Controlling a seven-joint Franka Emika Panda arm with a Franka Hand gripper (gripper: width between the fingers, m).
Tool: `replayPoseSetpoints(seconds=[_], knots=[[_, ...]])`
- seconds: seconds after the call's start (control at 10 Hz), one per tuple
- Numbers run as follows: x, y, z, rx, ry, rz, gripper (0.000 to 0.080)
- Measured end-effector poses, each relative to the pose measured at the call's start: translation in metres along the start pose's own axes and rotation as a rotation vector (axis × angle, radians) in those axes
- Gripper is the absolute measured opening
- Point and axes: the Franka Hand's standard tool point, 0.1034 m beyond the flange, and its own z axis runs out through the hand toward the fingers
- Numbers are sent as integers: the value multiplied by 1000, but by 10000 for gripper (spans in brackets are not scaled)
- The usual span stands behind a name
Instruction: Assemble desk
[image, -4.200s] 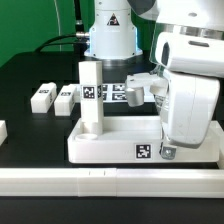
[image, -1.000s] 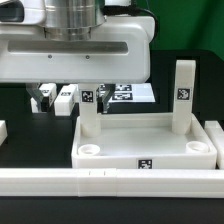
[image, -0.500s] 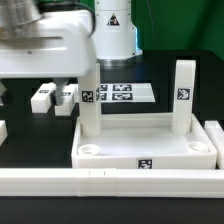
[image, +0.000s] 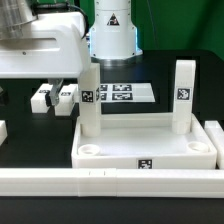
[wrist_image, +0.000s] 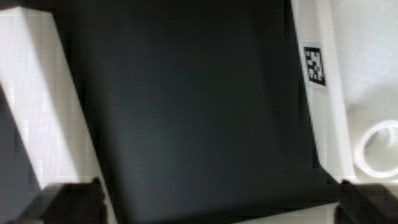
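Note:
The white tray-like tabletop lies in the middle with its rim up. One white leg stands upright in its far corner on the exterior view's left, and another leg stands in the far corner on the right. The two near round sockets are empty. Two loose legs lie on the black table behind. My arm's white hand hangs at upper left, off the tray. In the wrist view my gripper is open and empty over black table, beside the tabletop's tagged rim.
The marker board lies flat behind the tray. A long white border rail runs along the front. A small white part sits at the left edge. The robot base stands at the back.
My arm has swung from the tray's right corner to the exterior view's left. The right leg now stands free in its corner.

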Motion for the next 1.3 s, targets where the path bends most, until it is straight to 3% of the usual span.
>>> replayPoseSetpoints(seconds=[0.2, 0.4, 0.8, 1.0, 1.2, 1.3], knots=[[-26, 23, 6, 24, -29, 45, 648], [-46, 28, 15, 30, -61, 62, 648], [-47, 26, 16, 41, -100, 58, 648], [-64, 30, 20, 88, -264, 75, 648], [-91, 28, 29, 114, -400, 129, 648], [-96, 25, 32, 107, -474, 147, 648]])
